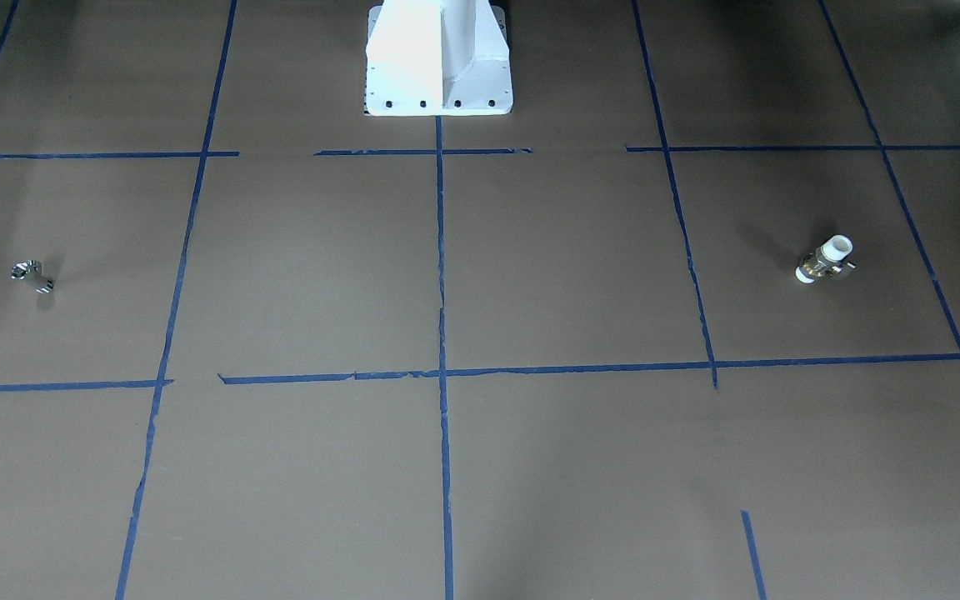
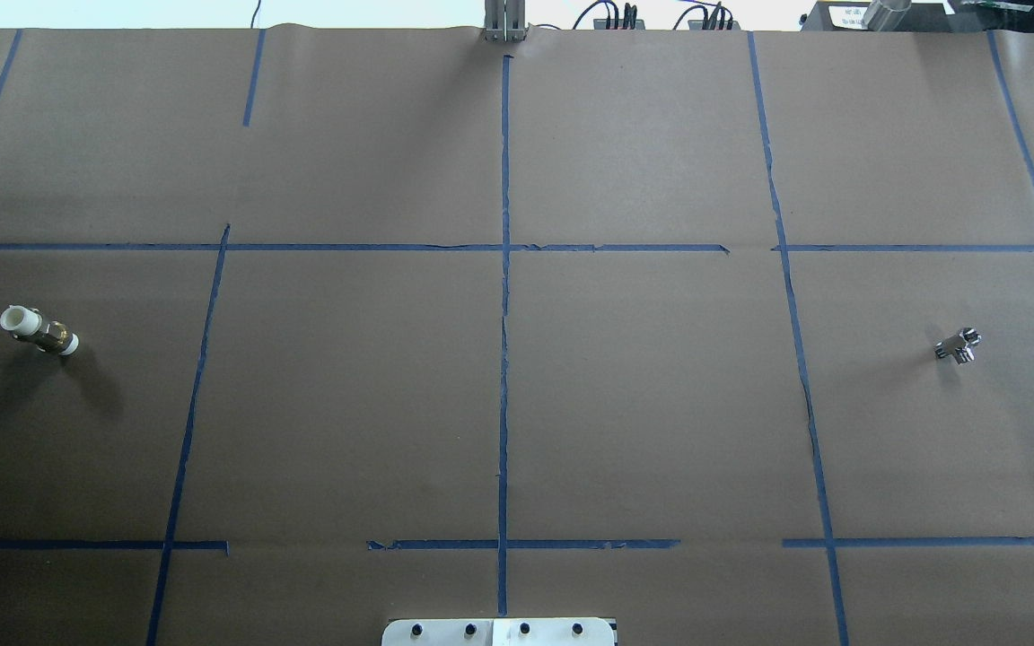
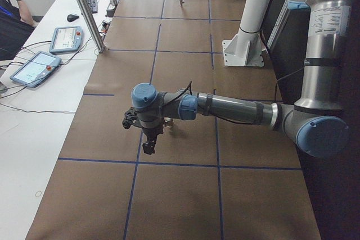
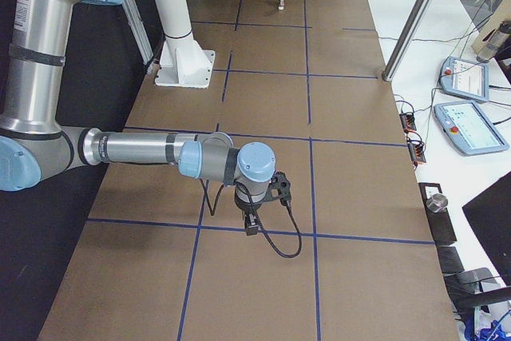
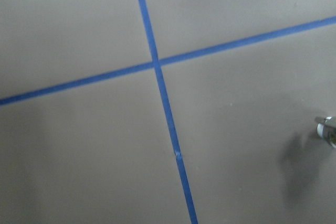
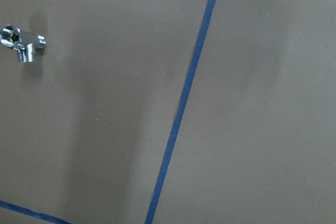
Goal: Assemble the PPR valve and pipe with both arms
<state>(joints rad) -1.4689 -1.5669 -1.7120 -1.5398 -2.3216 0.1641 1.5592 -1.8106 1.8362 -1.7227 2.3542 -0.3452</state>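
Observation:
The PPR valve (image 2: 39,330), with white ends and a brass middle, lies on the table's far left in the overhead view and at the right in the front view (image 1: 826,260). Its edge shows in the left wrist view (image 5: 328,129). The chrome pipe (image 2: 957,345) lies at the far right, and shows in the front view (image 1: 32,276) and the right wrist view (image 6: 23,43). My left gripper (image 3: 149,145) hangs beside the valve (image 3: 169,123). My right gripper (image 4: 251,223) hangs above the pipe's cell. Both point down and hold nothing I can see. I cannot tell whether they are open or shut.
Brown paper with blue tape grid lines (image 2: 504,359) covers the table. The robot's white base (image 1: 438,58) stands at the middle of the robot's side. Tablets (image 4: 471,125) and cables lie on white side desks. A metal post (image 3: 84,9) stands at the table's edge.

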